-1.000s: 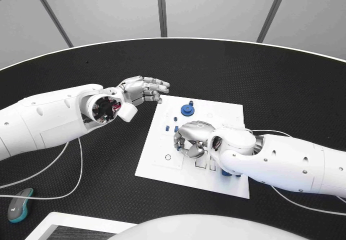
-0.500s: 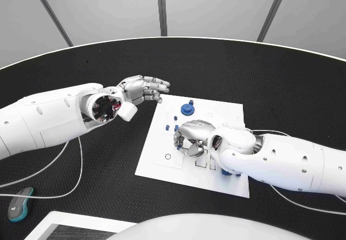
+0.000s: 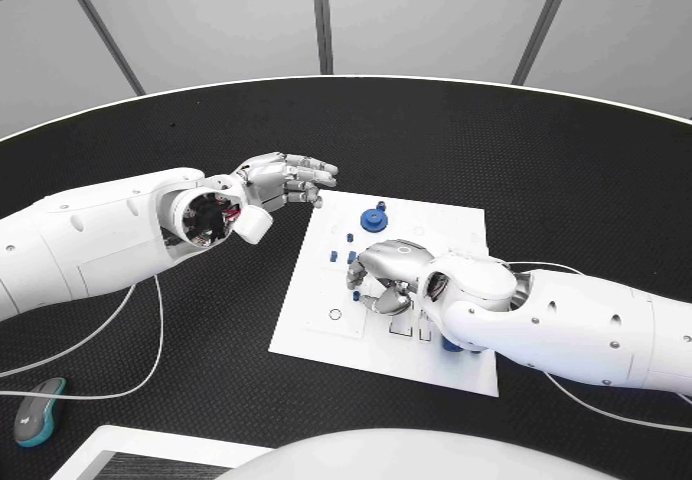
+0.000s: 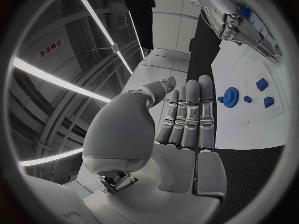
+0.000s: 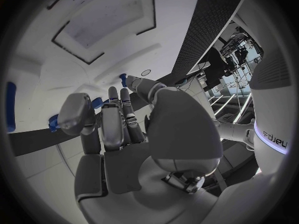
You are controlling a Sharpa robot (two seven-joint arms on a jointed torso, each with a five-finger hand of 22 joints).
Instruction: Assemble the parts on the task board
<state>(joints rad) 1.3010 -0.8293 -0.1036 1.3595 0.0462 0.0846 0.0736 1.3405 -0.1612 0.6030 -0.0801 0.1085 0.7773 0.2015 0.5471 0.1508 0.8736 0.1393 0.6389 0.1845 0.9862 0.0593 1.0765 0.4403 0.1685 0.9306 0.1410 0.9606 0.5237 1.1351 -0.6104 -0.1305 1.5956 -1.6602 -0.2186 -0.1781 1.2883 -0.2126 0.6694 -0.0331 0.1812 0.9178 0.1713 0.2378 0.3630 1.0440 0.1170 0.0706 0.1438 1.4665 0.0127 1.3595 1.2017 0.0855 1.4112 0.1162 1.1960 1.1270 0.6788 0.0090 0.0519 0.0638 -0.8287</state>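
The white task board [image 3: 320, 335] lies mid-table. A blue gear [image 3: 375, 217] [image 4: 231, 95] stands near its far edge, with small blue pegs [image 3: 351, 239] [image 4: 261, 83] just in front of it. My right hand [image 3: 387, 276] [image 5: 115, 122] is low over the board's middle, fingers curled down toward the plate beside the pegs. A blue part [image 5: 96, 103] shows between its thumb and fingers; whether it is held cannot be told. My left hand [image 3: 289, 178] [image 4: 187, 117] hovers off the board's far left corner, fingers straight and together, holding nothing. Another blue piece [image 3: 453, 347] peeks from under my right forearm.
A teal object [image 3: 35, 408] lies at the table's front left, near a thin white cable [image 3: 156, 330]. A white tray [image 3: 144, 452] sits at the front edge. Black table surface [image 3: 476, 140] stretches beyond the board.
My right hand's fingers have shifted slightly over the board's middle. The left hand has stayed where it was.
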